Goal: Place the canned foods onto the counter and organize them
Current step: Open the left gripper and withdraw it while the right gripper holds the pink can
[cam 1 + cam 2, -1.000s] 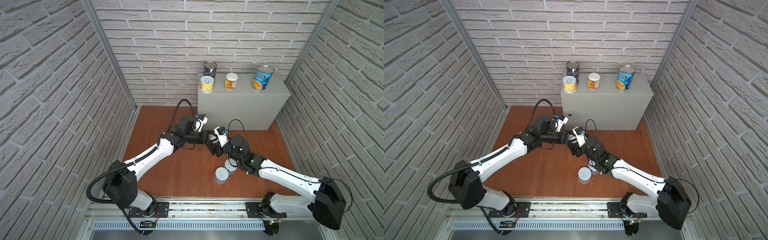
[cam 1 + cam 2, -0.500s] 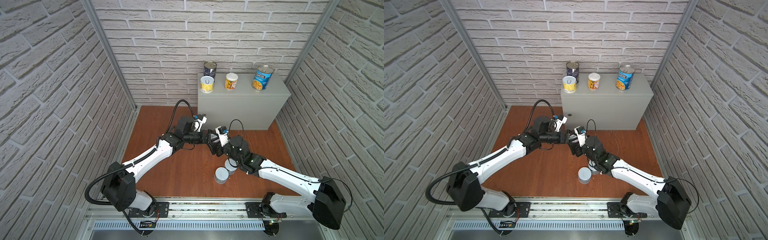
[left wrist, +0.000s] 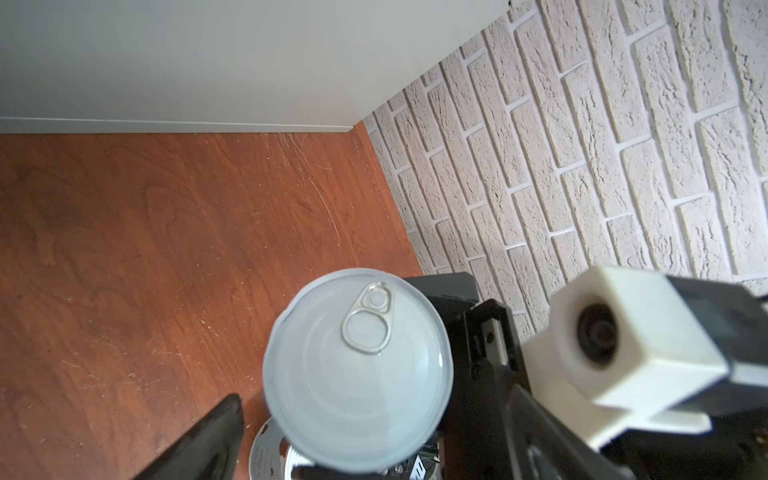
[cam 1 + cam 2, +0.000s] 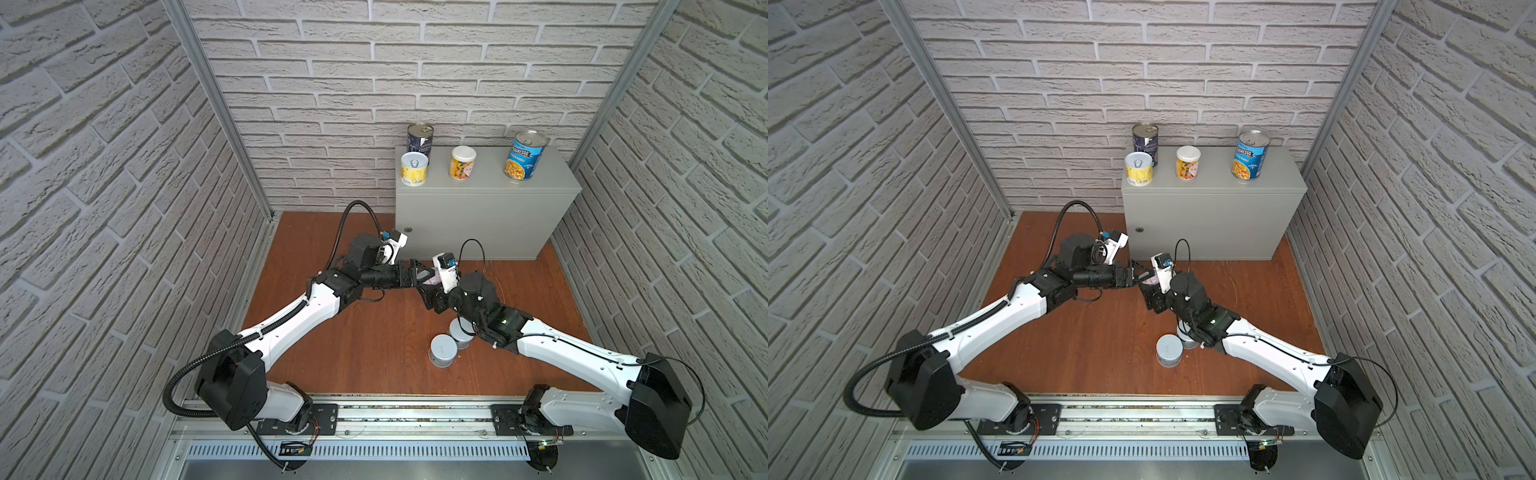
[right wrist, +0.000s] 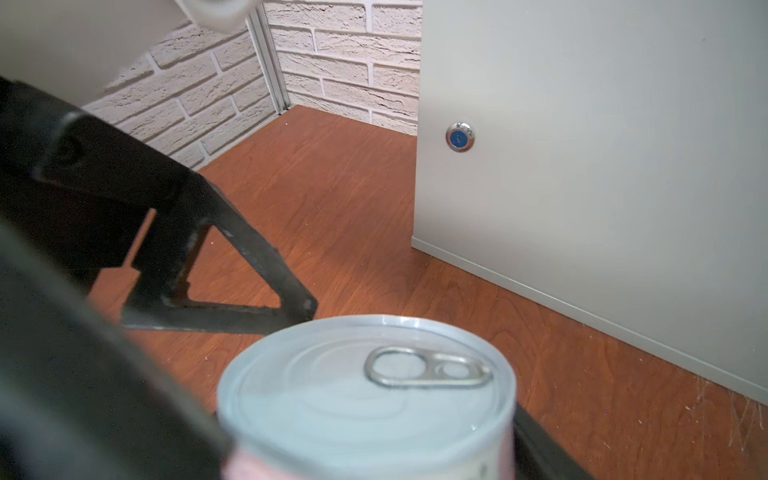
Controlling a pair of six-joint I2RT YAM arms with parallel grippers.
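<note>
A short pink-labelled can [image 4: 430,279] [image 4: 1151,280] hangs above the wooden floor in front of the counter [image 4: 490,216]. My right gripper [image 4: 432,287] is shut on it; the right wrist view shows its pull-tab lid [image 5: 365,399] close up. My left gripper [image 4: 420,276] stands open around the same can [image 3: 357,374], and its two visible fingers are clear of the can's sides. On the counter top stand a dark navy can [image 4: 419,139], a yellow can [image 4: 414,168], a yellow-peach can [image 4: 462,163] and a blue Progresso can [image 4: 524,156].
Two short pale cans [image 4: 444,350] [image 4: 461,332] stand on the floor under my right forearm. The counter's front with its round lock [image 5: 460,137] is close behind the grippers. Brick walls close in both sides and the back.
My left gripper has opened and let go of the pink can. The right gripper keeps its hold on it. Both arms have barely moved.
</note>
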